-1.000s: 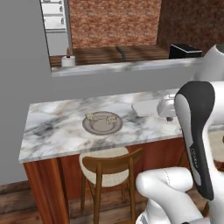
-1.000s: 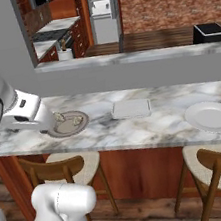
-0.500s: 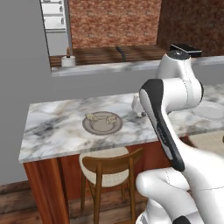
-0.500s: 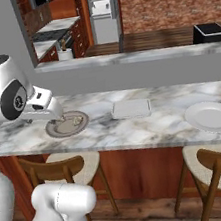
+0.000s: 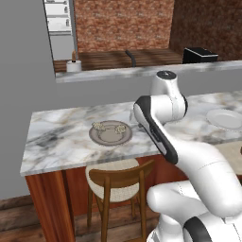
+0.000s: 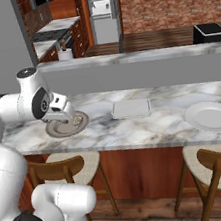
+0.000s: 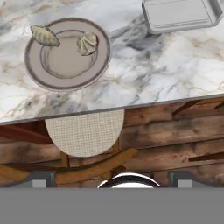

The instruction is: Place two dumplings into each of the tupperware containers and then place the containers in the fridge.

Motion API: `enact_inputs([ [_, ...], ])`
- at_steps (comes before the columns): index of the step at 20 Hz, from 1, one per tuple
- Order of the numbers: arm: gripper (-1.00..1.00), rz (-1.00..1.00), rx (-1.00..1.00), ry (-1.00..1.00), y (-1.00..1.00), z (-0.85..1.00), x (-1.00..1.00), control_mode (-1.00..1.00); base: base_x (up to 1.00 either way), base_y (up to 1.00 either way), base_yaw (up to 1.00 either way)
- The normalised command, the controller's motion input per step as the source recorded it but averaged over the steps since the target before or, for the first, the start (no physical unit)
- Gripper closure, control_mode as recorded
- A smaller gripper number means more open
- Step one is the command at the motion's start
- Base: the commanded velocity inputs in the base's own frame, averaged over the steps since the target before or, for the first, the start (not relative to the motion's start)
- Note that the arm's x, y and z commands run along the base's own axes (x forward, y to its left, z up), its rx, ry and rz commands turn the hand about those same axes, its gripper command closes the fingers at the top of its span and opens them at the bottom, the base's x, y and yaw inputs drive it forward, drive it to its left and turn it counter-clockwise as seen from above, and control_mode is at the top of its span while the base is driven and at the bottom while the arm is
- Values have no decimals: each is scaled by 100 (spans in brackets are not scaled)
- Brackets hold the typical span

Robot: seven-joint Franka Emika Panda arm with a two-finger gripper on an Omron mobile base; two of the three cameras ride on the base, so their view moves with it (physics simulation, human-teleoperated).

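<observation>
Hand view: two dumplings (image 7: 87, 43) lie on a round grey-brown plate (image 7: 65, 81) on the marble counter (image 7: 175, 74), one at the plate's far rim, the other further in, well apart from each other. A shallow grey container (image 7: 179, 15) sits on the same counter, off to one side of the plate, with bare marble between them. Right base view puts the gripper (image 6: 66, 120) in front of the far edge of the plate (image 6: 65, 132), with the container (image 6: 131, 108) further along and a white plate (image 6: 212, 116) beyond that. Jaws stand fully apart and hold nothing. No dumpling is in the container yet, so the task looks barely begun. Judgement on handling: the dumplings look small, light and soft, with crimped edges likely to deform or tear. Take one across its thicker belly, not the thin frill, with a light close. The plate's raised rim may crowd the fingers for the dumpling nearest the edge.
</observation>
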Motion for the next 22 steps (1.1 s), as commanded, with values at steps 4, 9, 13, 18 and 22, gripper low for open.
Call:
enact_inputs([
  [4,-100,0,5,3,0,-50,87,-100,0,0,0],
  [9,-100,0,0,2,3,-35,77,-100,0,0,0],
  [13,-100,0,0,1,19,-43,66,-100,0,0,0],
  [18,-100,0,0,5,25,-35,62,-100,0,0,0],
  [22,-100,0,0,2,16,-35,53,-100,0,0,0],
])
